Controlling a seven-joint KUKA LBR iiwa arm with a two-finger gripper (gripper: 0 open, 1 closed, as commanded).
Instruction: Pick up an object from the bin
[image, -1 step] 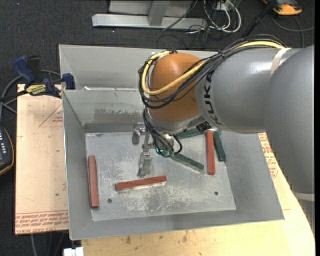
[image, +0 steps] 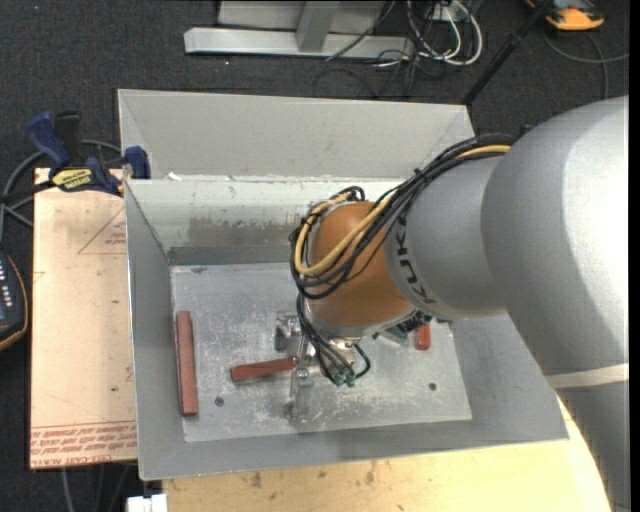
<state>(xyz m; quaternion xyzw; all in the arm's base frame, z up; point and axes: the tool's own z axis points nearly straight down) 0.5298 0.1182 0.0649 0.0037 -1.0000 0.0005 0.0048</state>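
A short reddish-brown stick (image: 258, 371) lies on the floor of the grey bin (image: 410, 395), a little below and left of the middle of the frame. It is flat and narrow, and lies almost level across the picture, its right end slightly higher than its left. The left end is free on the scratched metal, and the right end runs up to the metal parts of the gripper (image: 299, 386) and meets them there.

The gripper hangs under the orange cover (image: 350, 275) on the wrist, with black and yellow cables (image: 322, 262) looped round that cover. It points down at the bin floor just right of the stick. The wrist hides most of it from above, so it cannot be told whether it stands apart or closed, or whether the stick's end sits inside it or only beside it.

A longer reddish-brown bar (image: 185, 362) lies upright in the frame near the bin's left wall, well apart from the gripper. A small red piece (image: 423, 338) shows at the right of the wrist, partly hidden by the arm.
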